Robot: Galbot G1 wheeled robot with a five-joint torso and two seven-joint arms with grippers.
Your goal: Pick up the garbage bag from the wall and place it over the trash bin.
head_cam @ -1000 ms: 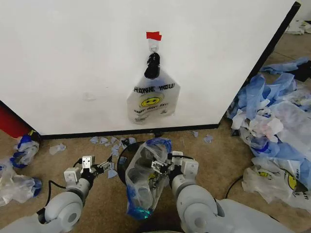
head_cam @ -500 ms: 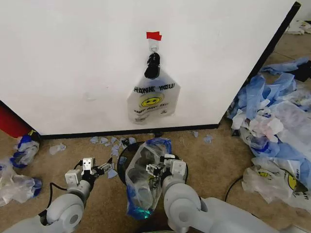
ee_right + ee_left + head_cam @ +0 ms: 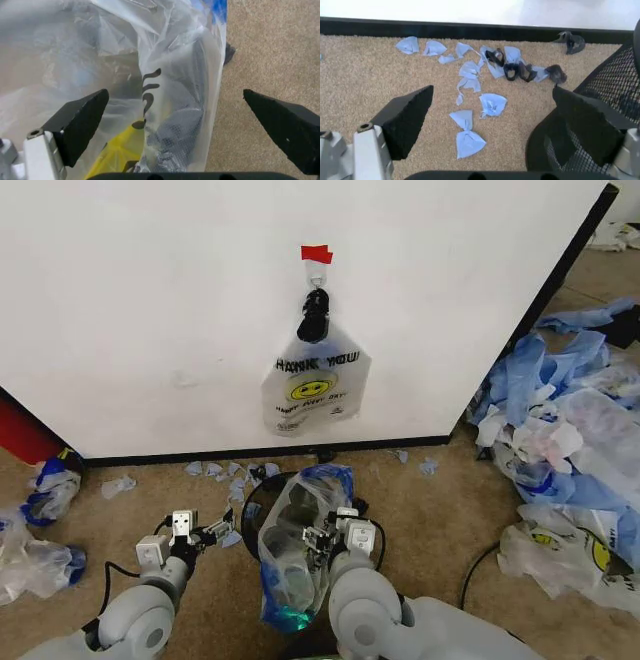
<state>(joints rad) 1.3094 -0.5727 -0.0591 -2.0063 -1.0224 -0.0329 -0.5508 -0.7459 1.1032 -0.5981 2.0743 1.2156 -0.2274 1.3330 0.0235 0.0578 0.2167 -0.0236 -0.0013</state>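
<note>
Both claws sit low in the head view, one on each side of the trash bin point(image 3: 262, 510). On the left, the left claw point(image 3: 215, 530) hangs with its two fingers spread and nothing between them; its wrist view shows one pad point(image 3: 407, 120) over the carpet and the other point(image 3: 587, 127) right at the bin's black mesh wall point(image 3: 610, 93). On the right, the right claw point(image 3: 322, 537) is also spread wide, close against the garbage bag point(image 3: 295, 545) but not pinching it; its two dark pads point(image 3: 80, 122) stand well apart, with the bag's clear plastic and yellow print point(image 3: 165, 112) between and beyond them. One garbage bag, see-through with blue trim, stands draped over the one bin, mesh showing through it. On the wall point(image 3: 150, 290) a second, whiter smiley bag point(image 3: 312, 390) hangs from a black clip point(image 3: 314, 315) under one red tape mark point(image 3: 316, 253). Roughly a dozen blue plastic scraps point(image 3: 470, 112) lie scattered on the carpet, and a heap of blue and white bags point(image 3: 570, 420) is piled at the right.
</note>
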